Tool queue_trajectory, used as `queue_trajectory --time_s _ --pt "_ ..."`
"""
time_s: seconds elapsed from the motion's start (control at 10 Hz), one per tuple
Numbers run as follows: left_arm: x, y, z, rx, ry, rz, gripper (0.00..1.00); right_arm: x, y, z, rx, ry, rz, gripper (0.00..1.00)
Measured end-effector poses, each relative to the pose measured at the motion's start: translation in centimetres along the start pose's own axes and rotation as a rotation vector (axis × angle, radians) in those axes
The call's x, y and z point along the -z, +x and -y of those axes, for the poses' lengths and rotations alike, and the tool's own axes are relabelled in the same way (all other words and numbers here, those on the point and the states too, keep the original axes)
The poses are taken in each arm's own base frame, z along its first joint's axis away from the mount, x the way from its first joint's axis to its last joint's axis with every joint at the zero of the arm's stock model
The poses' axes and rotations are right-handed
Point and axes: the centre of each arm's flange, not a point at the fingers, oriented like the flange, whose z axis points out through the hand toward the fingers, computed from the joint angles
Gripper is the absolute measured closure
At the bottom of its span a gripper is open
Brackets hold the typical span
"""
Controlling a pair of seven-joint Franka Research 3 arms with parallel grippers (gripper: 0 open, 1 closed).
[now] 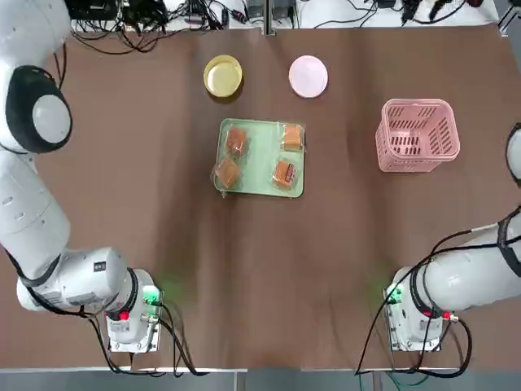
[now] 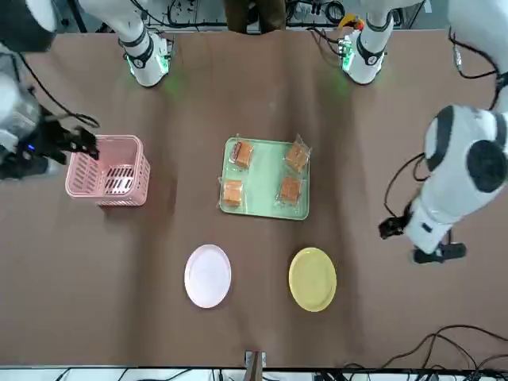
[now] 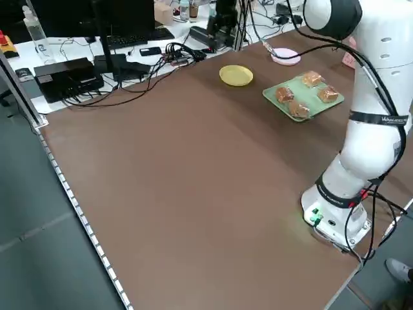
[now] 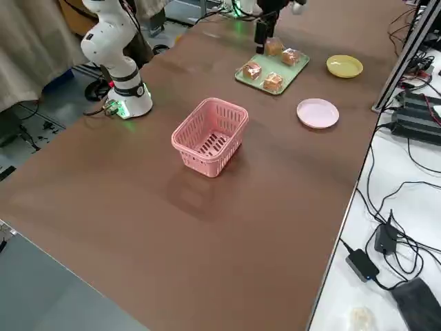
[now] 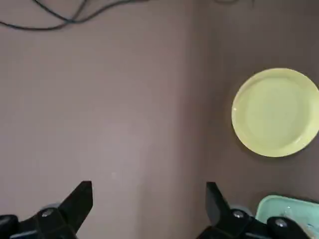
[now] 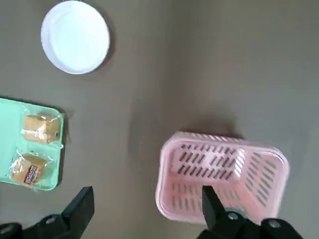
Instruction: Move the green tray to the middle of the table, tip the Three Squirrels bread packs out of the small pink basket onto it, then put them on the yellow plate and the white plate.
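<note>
Top view: four bread packs [image 1: 260, 157] lay on green tray [image 1: 261, 129]; left gripper [image 5: 149, 209], right gripper [image 6: 144, 211] gaped empty. Your next move: plating.

No readable text; faint lettering on left arm [image 3: 381, 119] band, illegible.

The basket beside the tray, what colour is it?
The basket is pink, with slotted sides; clearest in the right side view.
</note>
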Motion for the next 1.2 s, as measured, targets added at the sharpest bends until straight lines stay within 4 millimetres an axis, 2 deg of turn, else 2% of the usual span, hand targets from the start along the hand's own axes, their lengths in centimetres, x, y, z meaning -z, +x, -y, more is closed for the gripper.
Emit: queue_trajectory --time_s 0.2,0.4,0.7,0.8,0.9,1.2 --pt "2.4 -0.3 2.4 -0.05 0.023 -0.022 0.0 -4.1 1.5 4.8 0.009 -0.004 -0.025 0.04" --pt "2.9 -1.6 4.4 -0.104 0.021 -0.005 0.0 -8.0 2.5 9.0 0.013 -0.01 -0.02 0.04" --pt "2.9 -4.9 4.7 -0.167 -0.029 0.034 0.0 -14.3 3.7 14.8 -0.039 -0.024 0.0 0.04" --pt "1.5 -6.4 3.8 -0.185 -0.037 0.071 0.0 -16.3 3.6 16.6 -0.061 -0.018 -0.012 0.04" --pt "-0.5 -7.4 1.8 -0.218 -0.044 0.1 0.0 -18.3 3.1 18.3 -0.086 -0.011 -0.027 0.04" --pt "-8.2 -8.7 -4.9 -0.261 -0.082 0.085 0.0 -24.9 0.8 24.4 -0.16 0.032 -0.037 0.04"
